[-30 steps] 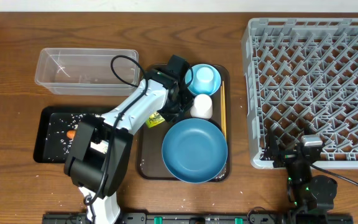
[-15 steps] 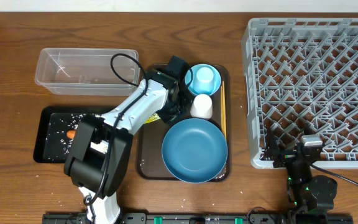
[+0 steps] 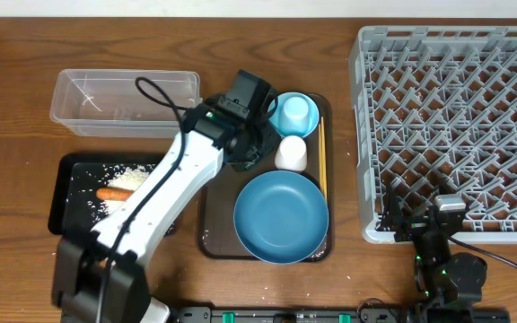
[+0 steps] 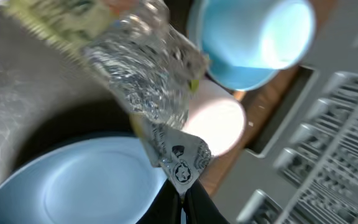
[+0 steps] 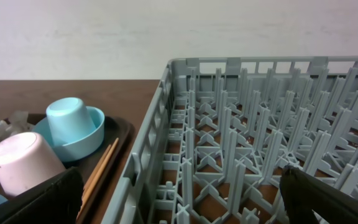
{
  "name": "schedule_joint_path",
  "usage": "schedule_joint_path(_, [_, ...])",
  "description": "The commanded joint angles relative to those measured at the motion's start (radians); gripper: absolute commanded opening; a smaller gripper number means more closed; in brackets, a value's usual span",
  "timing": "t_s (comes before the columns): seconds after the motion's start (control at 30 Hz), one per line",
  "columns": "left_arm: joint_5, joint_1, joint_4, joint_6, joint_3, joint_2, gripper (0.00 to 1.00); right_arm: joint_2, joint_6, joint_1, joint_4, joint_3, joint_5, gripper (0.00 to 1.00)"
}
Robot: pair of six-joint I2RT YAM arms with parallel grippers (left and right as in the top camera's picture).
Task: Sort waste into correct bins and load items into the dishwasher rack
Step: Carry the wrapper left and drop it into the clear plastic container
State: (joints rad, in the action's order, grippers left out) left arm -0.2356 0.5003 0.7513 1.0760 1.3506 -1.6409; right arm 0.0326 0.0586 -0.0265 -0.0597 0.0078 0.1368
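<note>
Left tool (image 4: 182,202) pinching wrapper (image 4: 148,87) by one corner. Light, crinkly, slippery film; probably needs a deeper bite. Right tool (image 5: 179,205) spread wide.

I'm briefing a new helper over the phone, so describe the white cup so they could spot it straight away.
Find the brown tray lying left of the big grey rack. On it, the cup stands between the large dark-blue dish and the light-blue bowl. It is small and is the only white piece among blue crockery.
</note>
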Motion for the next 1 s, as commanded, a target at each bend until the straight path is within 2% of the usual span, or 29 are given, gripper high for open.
schedule_joint_path(0.0, [0.051,-0.002,0.003,-0.01,0.005,0.04,0.06,0.001,-0.011,-0.018,-0.003,-0.002,-0.005,0.99])
schedule_joint_path(0.23, [0.241,-0.025,-0.027,-0.089,0.005,0.077,0.07,0.001,-0.012,-0.018,-0.003,-0.002,-0.006,0.99])
schedule_joint_path(0.37, [0.287,-0.085,-0.101,-0.172,0.005,0.077,0.06,0.001,-0.011,-0.018,-0.003,-0.002,-0.005,0.99])
schedule_joint_path(0.63, [0.293,-0.272,-0.246,-0.261,0.005,0.076,0.06,0.001,-0.011,-0.018,-0.003,-0.002,-0.005,0.99])
schedule_joint_path(0.83, [0.292,-0.399,-0.298,-0.334,0.004,0.05,0.06,0.001,-0.011,-0.018,-0.003,-0.002,-0.006,0.99])
schedule_joint_path(0.97, [0.269,-0.448,-0.366,-0.43,0.004,-0.001,0.06,0.001,-0.011,-0.018,-0.003,-0.002,-0.006,0.99])
